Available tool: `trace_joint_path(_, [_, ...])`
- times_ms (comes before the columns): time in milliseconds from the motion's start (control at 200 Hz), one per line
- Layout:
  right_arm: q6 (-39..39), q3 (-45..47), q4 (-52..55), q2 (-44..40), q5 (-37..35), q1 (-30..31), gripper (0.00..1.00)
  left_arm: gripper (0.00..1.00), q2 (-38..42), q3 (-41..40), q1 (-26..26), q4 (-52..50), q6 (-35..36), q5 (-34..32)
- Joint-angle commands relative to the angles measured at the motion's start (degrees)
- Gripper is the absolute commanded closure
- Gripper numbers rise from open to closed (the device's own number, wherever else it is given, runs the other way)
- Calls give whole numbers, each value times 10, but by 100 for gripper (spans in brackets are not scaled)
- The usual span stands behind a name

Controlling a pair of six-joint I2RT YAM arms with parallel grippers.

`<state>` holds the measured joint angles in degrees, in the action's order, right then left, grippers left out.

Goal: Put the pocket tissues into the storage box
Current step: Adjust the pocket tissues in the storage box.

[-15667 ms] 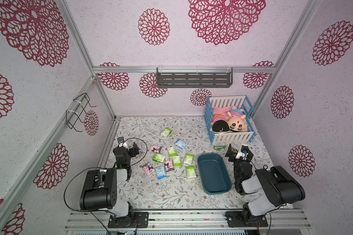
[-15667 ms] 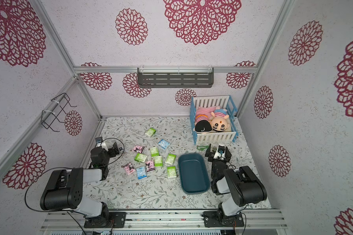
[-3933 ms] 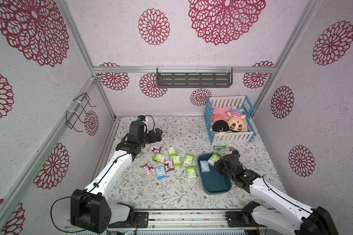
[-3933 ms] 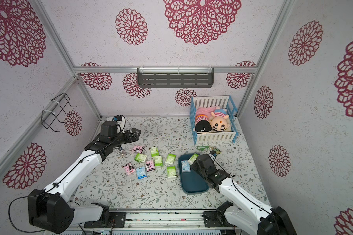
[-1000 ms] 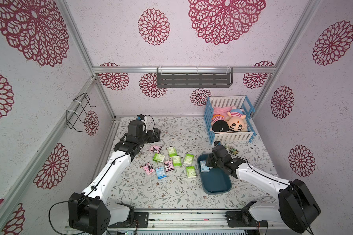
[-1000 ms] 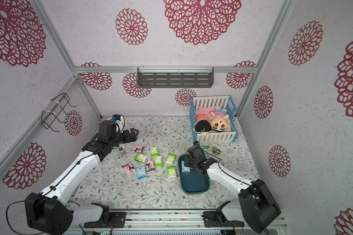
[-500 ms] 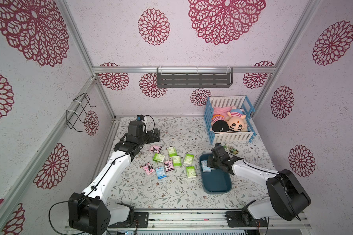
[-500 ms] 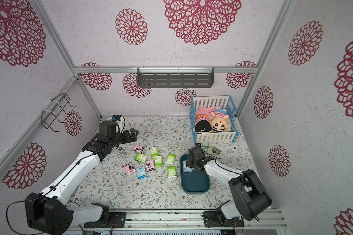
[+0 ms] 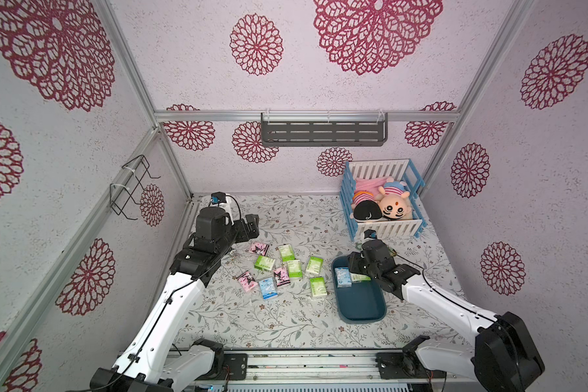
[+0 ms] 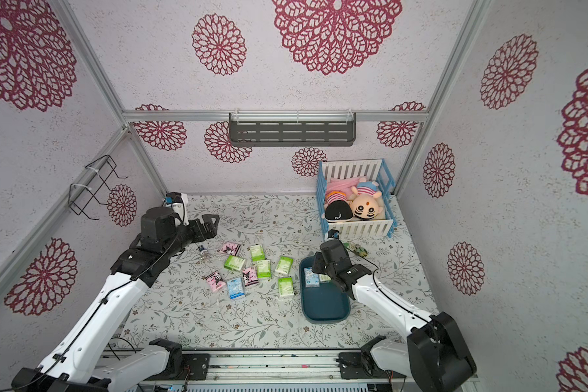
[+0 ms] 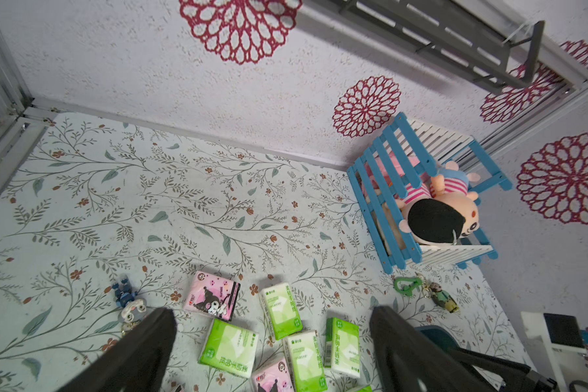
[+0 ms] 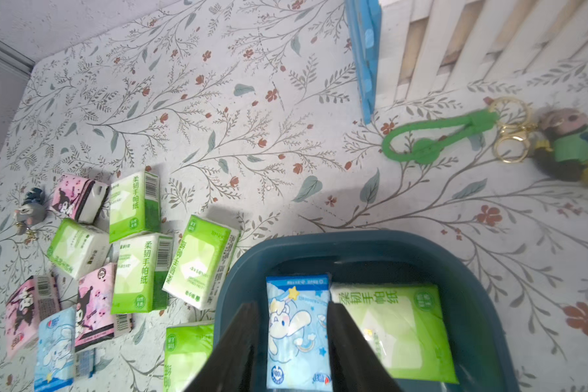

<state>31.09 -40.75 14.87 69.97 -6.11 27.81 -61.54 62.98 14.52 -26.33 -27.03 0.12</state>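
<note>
The storage box (image 10: pixel 325 307) lies right of the worktop's (image 10: pixel 269 217) middle, reaching toward its front edge. At the box's far end, 2 pocket tissues (image 10: pixel 311 277) lie side by side, 1 light blue and 1 green, the green pack (image 10: pixel 325 279) partly hidden under the right gripper (image 10: pixel 317 269). Left of the box, 9 more packs are scattered mid-worktop: 5 green, 3 pink, 1 light blue. The left gripper (image 10: pixel 214 225) hangs toward the far left corner.

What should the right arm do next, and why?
Probably lift the right gripper up, clear of the box: its jaws stand open, the blue pack and green pack lie flat inside, and more packs wait on the table.
</note>
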Motion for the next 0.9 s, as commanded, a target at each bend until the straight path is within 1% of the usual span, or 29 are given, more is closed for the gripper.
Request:
trace_joint_path(0, [10,21,28,1,8,0,58,3,8,-1,-1,-27,-4,-14])
trace_joint_path(50, [12,30,21,-6,12,-1,56,3,12,-5,-1,-26,2,-16])
trace_joint_path(110, [21,43,13,-14,11,-3,51,3,13,-5,-1,-26,9,-19])
trace_joint_path(190, [18,38,10,-17,11,-4,49,3,11,4,-1,-43,18,-27])
trace_joint_path(330, [-2,-10,7,-21,7,2,42,3,24,0,-10,-44,34,-50])
trace_joint_path(425, [-23,-59,2,1,6,15,39,3,38,-8,-45,-43,33,-33])
trace_joint_path(570, [-41,-146,-10,80,2,55,35,3,68,-37,-134,-45,27,15])
trace_joint_path(625, [-42,-174,-26,114,9,71,34,3,78,-42,-159,-50,27,31])
trace_joint_path(706, [-41,-225,-46,174,21,94,31,3,89,-41,-181,-64,33,49])
trace_joint_path(816, [-50,-320,-43,264,34,125,29,3,96,-42,-200,-85,39,44])
trace_joint_path(896, [-47,-370,-48,314,55,131,27,3,98,-39,-218,-102,40,52])
